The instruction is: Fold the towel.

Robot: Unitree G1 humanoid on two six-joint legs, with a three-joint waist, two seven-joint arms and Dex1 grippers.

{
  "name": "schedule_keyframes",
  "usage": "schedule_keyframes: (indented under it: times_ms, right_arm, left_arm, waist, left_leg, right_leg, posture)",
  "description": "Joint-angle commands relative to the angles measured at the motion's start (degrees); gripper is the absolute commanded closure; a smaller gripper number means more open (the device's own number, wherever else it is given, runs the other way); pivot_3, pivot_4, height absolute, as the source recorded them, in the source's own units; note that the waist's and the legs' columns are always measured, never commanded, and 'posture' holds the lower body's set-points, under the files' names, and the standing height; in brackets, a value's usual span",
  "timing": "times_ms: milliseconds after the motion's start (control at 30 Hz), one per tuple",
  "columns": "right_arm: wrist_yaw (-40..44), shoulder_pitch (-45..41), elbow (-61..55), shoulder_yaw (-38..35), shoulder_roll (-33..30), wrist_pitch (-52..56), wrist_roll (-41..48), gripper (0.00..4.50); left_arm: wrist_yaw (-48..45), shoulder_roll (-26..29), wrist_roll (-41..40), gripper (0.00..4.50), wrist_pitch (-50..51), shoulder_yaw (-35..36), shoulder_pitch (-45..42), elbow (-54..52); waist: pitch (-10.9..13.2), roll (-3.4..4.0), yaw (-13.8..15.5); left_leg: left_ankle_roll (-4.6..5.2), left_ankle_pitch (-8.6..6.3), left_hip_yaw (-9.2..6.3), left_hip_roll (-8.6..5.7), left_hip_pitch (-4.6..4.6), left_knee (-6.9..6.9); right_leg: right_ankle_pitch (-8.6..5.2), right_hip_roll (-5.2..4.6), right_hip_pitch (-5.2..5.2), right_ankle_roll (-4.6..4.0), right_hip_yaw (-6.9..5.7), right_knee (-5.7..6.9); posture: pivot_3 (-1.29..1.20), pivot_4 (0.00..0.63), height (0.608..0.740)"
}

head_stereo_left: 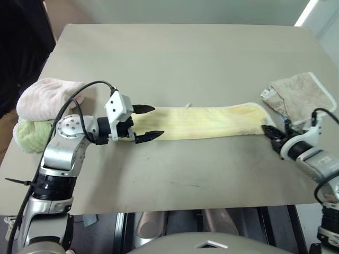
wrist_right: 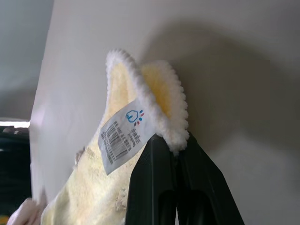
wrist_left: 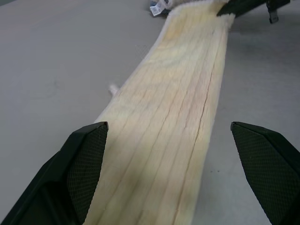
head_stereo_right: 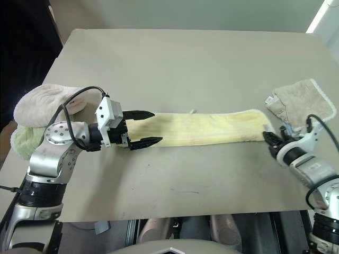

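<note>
The pale yellow towel [head_stereo_left: 206, 121] lies across the table as a long narrow strip, running left to right. My left gripper [head_stereo_left: 157, 121] is open at the strip's left end, one finger on each side of the cloth; the left wrist view has the ribbed towel [wrist_left: 178, 103] running away between the black fingers [wrist_left: 86, 161]. My right gripper [head_stereo_left: 270, 132] is shut on the towel's right end. In the right wrist view its closed fingertips [wrist_right: 161, 154] pinch the white-hemmed corner [wrist_right: 164, 108] beside the barcode label [wrist_right: 123, 136], and the corner is lifted off the table.
A beige towel with white edging [head_stereo_left: 302, 95] lies crumpled at the right, just beyond the right gripper. A pink rolled towel [head_stereo_left: 45, 95] and a light green one [head_stereo_left: 32, 135] sit at the left edge. The grey table's front edge [head_stereo_left: 185, 207] is well below the strip.
</note>
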Motion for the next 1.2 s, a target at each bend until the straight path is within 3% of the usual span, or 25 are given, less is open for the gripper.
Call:
schedule_keyframes:
  times_ms: [33, 167, 300, 500, 667, 833, 1200]
  right_arm:
    - [5.03, -2.31, 1.08, -2.52, -4.73, 1.22, -2.51, 4.49]
    - [10.39, -4.67, 0.08, -0.53, -9.58, 3.79, -8.34, 4.49]
    - [22.20, -8.84, -7.78, 7.65, -17.11, 7.60, -22.64, 4.49]
    - [34.75, -16.93, -14.68, 21.27, -21.97, 9.98, -40.37, 4.49]
    - [42.90, -27.16, -17.08, 33.58, -18.09, 12.23, -50.68, 4.49]
    - [47.64, -32.01, -16.21, 41.58, -11.03, 13.59, -57.94, 4.49]
    - [53.16, -31.32, -10.56, 46.39, -1.69, 14.14, -70.01, 4.49]
  left_arm:
    - [-0.32, -0.15, -0.26, 0.00, -0.37, -0.41, 0.10, -1.83]
    - [-0.15, -0.36, -0.07, 0.00, -0.61, -0.92, -0.11, -1.53]
    - [0.01, -0.47, 0.20, 0.00, -0.75, -1.05, -0.09, -1.33]
    - [0.36, -0.82, 0.40, 0.00, -0.48, -1.37, -0.24, -1.49]
    - [0.74, -1.41, 0.54, 0.00, -0.52, -1.75, -0.69, -1.33]
    - [1.63, -2.06, 0.41, 0.00, -0.31, -1.92, -0.05, -2.27]
    - [3.28, -2.02, -0.03, 0.00, 0.12, -1.48, 1.71, -4.10]
  waist:
    - [0.00, 0.00, 0.00]
    - [0.00, 0.00, -0.03]
    - [0.02, 0.05, -0.10]
    - [0.02, 0.04, -0.31]
    - [0.02, 0.04, -0.40]
    - [0.02, 0.04, -0.41]
    - [0.02, 0.04, -0.35]
  left_leg:
    - [0.00, -0.01, -0.01, 0.01, 0.00, -0.01]
    - [-0.02, -0.04, 0.00, 0.02, 0.00, -0.03]
    - [0.00, -0.05, 0.05, 0.02, 0.00, -0.04]
    - [0.01, -0.06, 0.05, 0.03, 0.04, 0.02]
    - [0.04, -0.07, 0.05, 0.03, 0.03, 0.09]
    - [0.07, -0.08, 0.05, 0.04, 0.03, 0.10]
    - [0.09, -0.10, 0.06, 0.04, 0.02, 0.24]
  right_leg:
    - [-0.01, 0.00, 0.00, -0.01, 0.00, 0.00]
    - [-0.01, 0.00, -0.04, -0.06, -0.03, 0.03]
    - [0.08, 0.00, -0.05, -0.18, -0.03, 0.02]
    - [0.18, 0.01, -0.03, -0.30, -0.07, 0.03]
    - [0.28, 0.00, -0.03, -0.42, -0.07, 0.02]
    - [0.27, 0.00, -0.05, -0.44, -0.09, 0.04]
    - [0.31, 0.00, -0.04, -0.55, -0.11, 0.06]
  posture:
    - [0.00, 0.150, 0.740]
    - [0.00, 0.150, 0.740]
    - [0.00, 0.150, 0.740]
    - [0.00, 0.150, 0.740]
    - [0.00, 0.150, 0.740]
    - [0.00, 0.150, 0.740]
    - [0.00, 0.150, 0.740]
